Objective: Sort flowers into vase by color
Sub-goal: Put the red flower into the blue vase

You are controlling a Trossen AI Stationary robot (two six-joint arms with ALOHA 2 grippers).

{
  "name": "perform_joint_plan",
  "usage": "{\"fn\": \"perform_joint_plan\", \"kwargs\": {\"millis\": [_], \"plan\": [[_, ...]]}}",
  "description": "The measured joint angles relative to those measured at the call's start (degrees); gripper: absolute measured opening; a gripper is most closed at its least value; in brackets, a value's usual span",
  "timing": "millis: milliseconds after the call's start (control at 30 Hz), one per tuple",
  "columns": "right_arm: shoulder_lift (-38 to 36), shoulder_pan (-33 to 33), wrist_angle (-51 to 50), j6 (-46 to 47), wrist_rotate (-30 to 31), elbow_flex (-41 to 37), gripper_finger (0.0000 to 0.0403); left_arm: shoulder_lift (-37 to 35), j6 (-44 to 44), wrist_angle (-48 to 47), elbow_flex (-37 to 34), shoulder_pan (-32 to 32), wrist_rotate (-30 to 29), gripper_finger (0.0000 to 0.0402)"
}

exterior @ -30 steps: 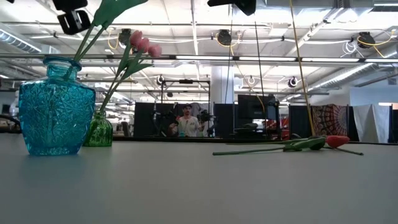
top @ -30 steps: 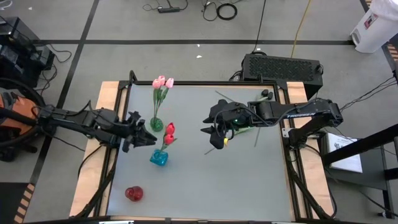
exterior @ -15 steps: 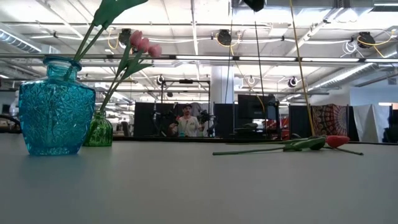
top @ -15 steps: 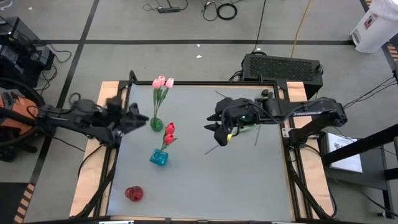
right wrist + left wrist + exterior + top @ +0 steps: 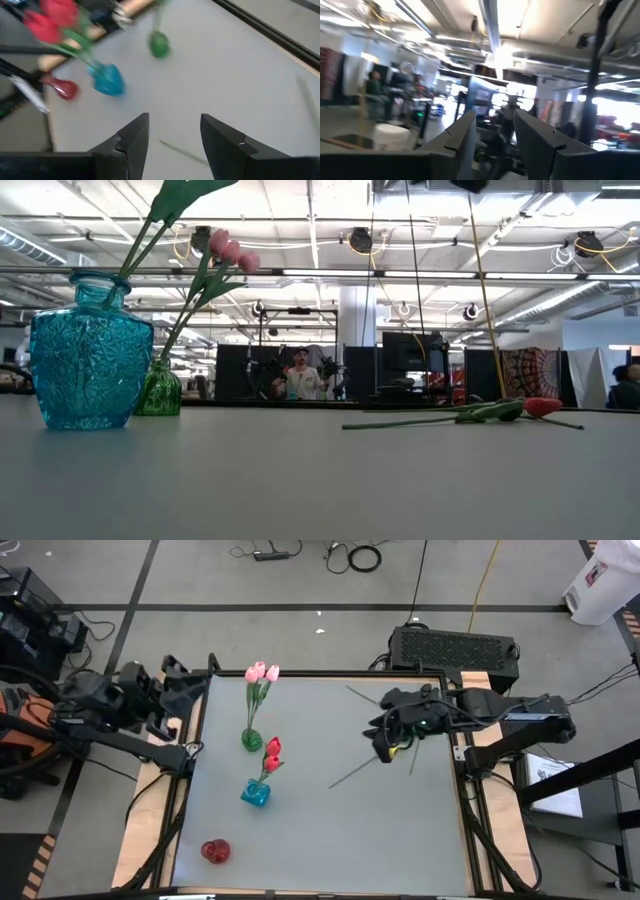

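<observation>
Both arms have withdrawn, jaws part open, empty. Placed: pink tulips (image 5: 262, 672), red tulips (image 5: 272, 750). Remaining: loose stems (image 5: 352, 773) on desk (image 5: 330, 830).

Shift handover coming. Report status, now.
Left gripper open, empty, off the table's left edge. Right gripper open, empty, above loose flowers. Pinks in green vase, reds in blue vase. Nothing blocking.

Bright, even light comes from ceiling lamps (image 5: 360, 240), so shadows on the table (image 5: 400, 830) are weak. Both wrist views are blurred, and windows (image 5: 615, 107) give strong glare in the left one
</observation>
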Motion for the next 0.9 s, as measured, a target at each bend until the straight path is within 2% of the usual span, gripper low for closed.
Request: {"fn": "perform_joint_plan", "kwargs": {"millis": [133,333,667,900], "plan": [[-2.7,-0.07,-10.4,2.64,3.28,0.0,0.0169,0.35,3.4,-1.52,2.25,0.07,-3.55,0.0138],[-4.63,-0.45,-24.38,3.8,8.98,0.0,0.0169,0.52,3.67,-4.68,2.97,0.07,-7.07,0.0138],[-2.77,-8.83,-33.87,-4.09,8.4,0.0,0.0169,0.55,3.2,-12.5,2.99,0.07,-8.08,0.0138],[-0.89,-18.62,-34.17,-13.66,1.39,-1.12,0.0169,0.64,3.02,-19.19,2.99,0.07,-8.08,0.0138]]}}
